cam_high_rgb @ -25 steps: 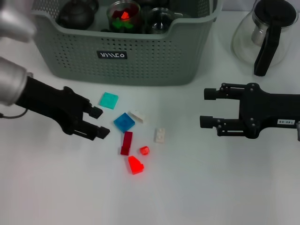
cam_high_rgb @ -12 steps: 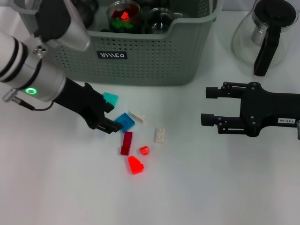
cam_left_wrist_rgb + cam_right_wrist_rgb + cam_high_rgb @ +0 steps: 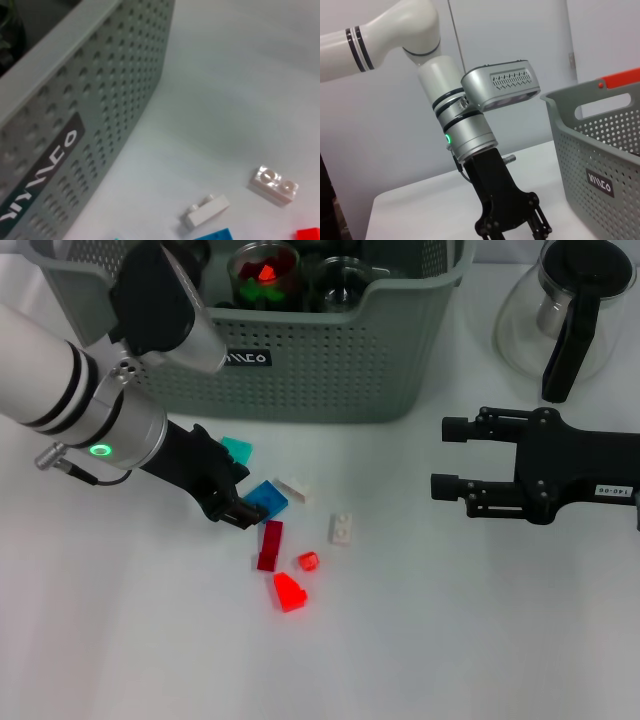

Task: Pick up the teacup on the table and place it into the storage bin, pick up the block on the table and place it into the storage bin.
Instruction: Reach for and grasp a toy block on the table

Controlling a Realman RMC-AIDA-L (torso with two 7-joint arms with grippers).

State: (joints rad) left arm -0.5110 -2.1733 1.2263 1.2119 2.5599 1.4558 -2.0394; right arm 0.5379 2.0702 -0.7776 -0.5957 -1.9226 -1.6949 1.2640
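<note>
The storage bin [image 3: 300,350] stands at the far side of the worktop [image 3: 450,640]. Dark teaware and glass cups are visible inside it, one glass cup [image 3: 264,270] holding red and green pieces. No teacup is visible on the worktop, so the teacup half of the task appears complete.

The block half is not complete. A group of small blocks lies on the worktop just in front of the bin: a teal tile [image 3: 236,450], a blue block [image 3: 266,500], two white bricks [image 3: 294,489] [image 3: 342,528], a dark red bar [image 3: 269,545], a small red piece [image 3: 308,561] and a bright red wedge [image 3: 289,591]. None is lifted off the surface.

The left tool [image 3: 236,502] is low over the worktop at the near edge of the blue block, between the teal tile and the dark red bar. Its fingers are spread slightly and grip nothing. The likely target is the blue block. The left wrist view shows the bin wall, both white bricks and a corner of the blue block.

The right tool [image 3: 447,455] is held above bare worktop, well apart from the blocks, with its fingers open and empty. A glass teapot [image 3: 565,310] stands beyond it.

Remaining work: close on a block, lift it, carry it over the bin rim, release it.
</note>
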